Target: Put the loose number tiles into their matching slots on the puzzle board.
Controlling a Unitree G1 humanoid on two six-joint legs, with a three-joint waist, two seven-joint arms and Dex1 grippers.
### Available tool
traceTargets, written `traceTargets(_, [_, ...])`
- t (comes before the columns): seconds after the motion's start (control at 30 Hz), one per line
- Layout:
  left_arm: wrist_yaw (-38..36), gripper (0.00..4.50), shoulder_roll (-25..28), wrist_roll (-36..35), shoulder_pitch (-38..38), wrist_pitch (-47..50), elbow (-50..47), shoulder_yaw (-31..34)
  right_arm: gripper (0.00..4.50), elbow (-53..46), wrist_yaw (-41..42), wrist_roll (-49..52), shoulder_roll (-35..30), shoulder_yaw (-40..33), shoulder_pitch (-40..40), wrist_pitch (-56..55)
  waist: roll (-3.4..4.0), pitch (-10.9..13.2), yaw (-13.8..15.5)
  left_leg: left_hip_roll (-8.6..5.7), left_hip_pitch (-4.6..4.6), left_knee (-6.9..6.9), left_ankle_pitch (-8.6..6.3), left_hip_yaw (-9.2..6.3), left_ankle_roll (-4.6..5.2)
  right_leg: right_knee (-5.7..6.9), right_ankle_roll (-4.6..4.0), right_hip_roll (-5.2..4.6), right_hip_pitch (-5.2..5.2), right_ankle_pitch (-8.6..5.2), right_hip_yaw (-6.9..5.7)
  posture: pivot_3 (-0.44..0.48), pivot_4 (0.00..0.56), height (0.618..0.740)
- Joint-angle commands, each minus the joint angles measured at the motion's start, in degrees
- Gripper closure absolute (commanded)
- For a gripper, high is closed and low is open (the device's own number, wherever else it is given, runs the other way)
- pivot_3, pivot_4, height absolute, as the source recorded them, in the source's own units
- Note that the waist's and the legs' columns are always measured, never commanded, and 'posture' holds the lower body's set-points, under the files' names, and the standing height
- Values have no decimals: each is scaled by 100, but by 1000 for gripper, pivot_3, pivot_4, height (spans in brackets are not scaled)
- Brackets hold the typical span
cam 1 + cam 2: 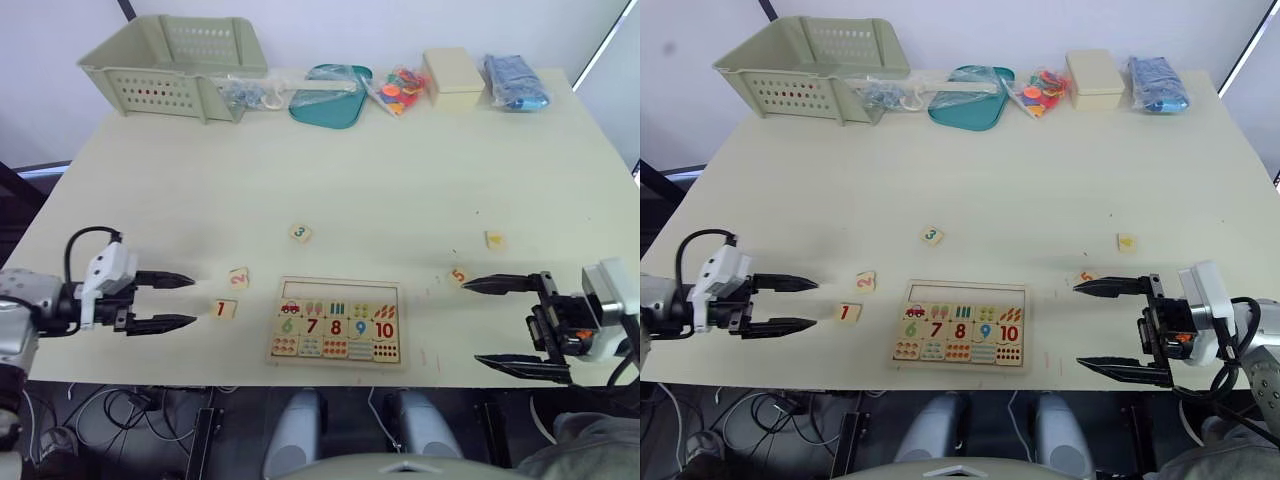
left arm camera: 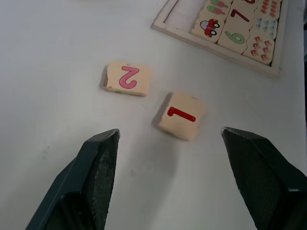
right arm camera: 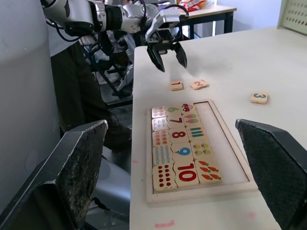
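Pale surface (image 1: 400,200) carries the puzzle board (image 1: 336,321) with its upper slots (image 1: 340,290) bare, and the left gripper (image 1: 180,302), fingers apart, faces tile 1 (image 1: 224,309) just beside the board, so closing on it seems next.

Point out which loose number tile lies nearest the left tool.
The tile with the red 1, just ahead of the open left tool. The pink 2 tile lies slightly farther; 3, 4 and 5 are well away.
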Motion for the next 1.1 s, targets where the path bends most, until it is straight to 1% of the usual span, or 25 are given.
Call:
traceTargets(0.03, [-200,1389,114,-154,-207,-367,200,-484,0,-289,-87,71,14,-284,114,-86,0,0,-4,0,0,1,0,0,0,1,0,-1,0,0,0,0,150,740])
traceTargets(0.23, [-200,1389,186,-257,-498,-740,446,-1033,0,-403,-144,63,39,-391,310,-110,0,0,6,0,0,4,0,-5,0,5,0,1,1,0,-3,0,150,740])
traceTargets(0.43, [-200,1389,86,-211,-761,-1000,659,-1309,0,-469,-218,76,51,-411,379,-121,-1,0,4,-3,1,8,1,-6,1,9,1,3,3,1,-2,0,150,740])
traceTargets(0.6, [-200,1389,92,-238,-822,-1196,704,-1478,0,-499,-261,83,46,-425,392,-107,-1,-1,3,-2,1,8,0,-5,1,8,1,3,3,1,-1,0,150,740])
traceTargets(0.93, [-200,1389,-67,-195,-896,-1396,735,-1540,0,-468,-306,46,60,-383,383,-142,-1,-1,4,-4,3,10,1,-6,1,11,1,4,5,1,-2,0,150,740])
traceTargets(0.97, [-200,1924,-65,-192,-895,-1411,736,-1546,0,-464,-308,40,61,-380,381,-148,-1,-1,4,-4,3,10,1,-6,1,12,1,4,5,1,-2,0,150,740])
traceTargets(1.0, [-200,2243,-45,-199,-881,-1428,730,-1548,0,-463,-311,31,64,-374,380,-156,-1,-1,4,-4,3,11,1,-6,1,12,1,4,5,1,-2,0,150,740])
traceTargets(1.07, [-200,3145,12,-234,-837,-1448,696,-1540,0,-469,-319,21,68,-370,387,-167,-1,-1,3,-4,3,11,1,-6,1,12,1,4,5,1,-2,0,150,740])
traceTargets(1.1, [-200,3376,52,-263,-805,-1442,653,-1523,0,-468,-323,14,72,-367,389,-174,-1,-1,1,-4,3,11,1,-6,1,12,1,4,5,1,-2,0,150,740])
